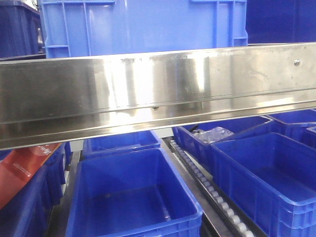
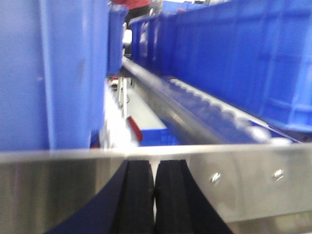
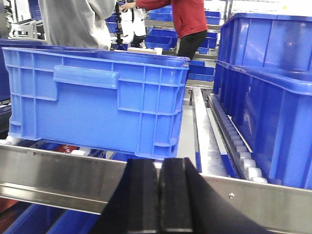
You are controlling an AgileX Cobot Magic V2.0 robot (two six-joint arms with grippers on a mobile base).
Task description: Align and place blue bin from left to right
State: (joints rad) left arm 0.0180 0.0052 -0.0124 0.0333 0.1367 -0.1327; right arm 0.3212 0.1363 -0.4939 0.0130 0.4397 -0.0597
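Observation:
The blue bin (image 1: 143, 24) is a large light-blue ribbed crate on the upper shelf, just behind the steel front rail (image 1: 158, 94). The right wrist view shows its long side with a handle lip (image 3: 97, 97), resting on rollers to the left of the track. My right gripper (image 3: 159, 195) is shut and empty, low in front of the rail below the bin's right corner. The bin's wall (image 2: 48, 73) fills the left of the left wrist view. My left gripper (image 2: 155, 195) is shut on nothing, in front of the rail and right of that wall.
Darker blue crates (image 3: 263, 97) stand on the right beyond a roller track (image 3: 234, 141). Smaller blue tubs (image 1: 133, 197) sit on the lower shelf, with another roller track (image 1: 207, 182) between them. Two people (image 3: 185, 24) stand behind the shelf.

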